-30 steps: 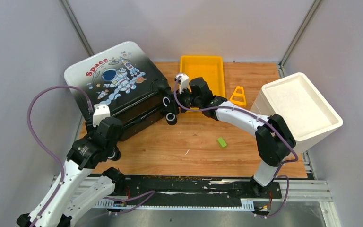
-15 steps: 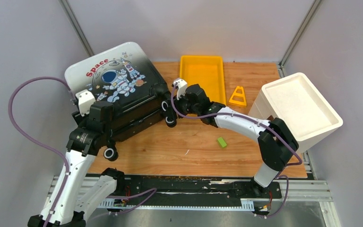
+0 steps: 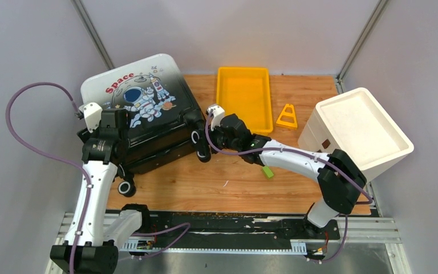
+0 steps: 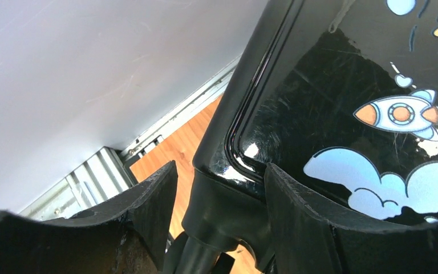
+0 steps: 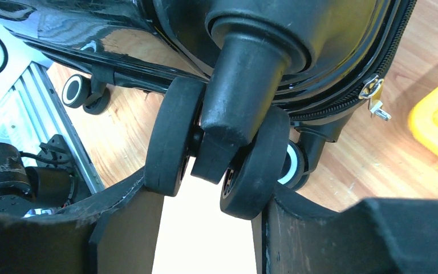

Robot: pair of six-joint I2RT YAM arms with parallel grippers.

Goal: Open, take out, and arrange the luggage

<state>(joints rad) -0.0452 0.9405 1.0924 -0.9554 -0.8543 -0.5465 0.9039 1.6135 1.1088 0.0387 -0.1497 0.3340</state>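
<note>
The luggage lies flat at the table's far left, astronaut side up, its two shells together. My left gripper sits at its near left corner. In the left wrist view that gripper straddles the black wheel housing. The right finger is against the housing and the left finger stands apart from it, so it is open. My right gripper is at the luggage's right end, shut on a black twin wheel, with both fingers of the gripper pressing the wheel's sides.
A yellow tray and a yellow triangle frame lie at the back. A white foam box stands at the right. A green block lies mid-table. The left wall is close behind the luggage. The zipper pull hangs by the gripped wheel.
My left arm has swung from the luggage's near side up to its left corner, and its jaws have widened slightly. The right gripper and the wheel end have shifted toward the near left.
</note>
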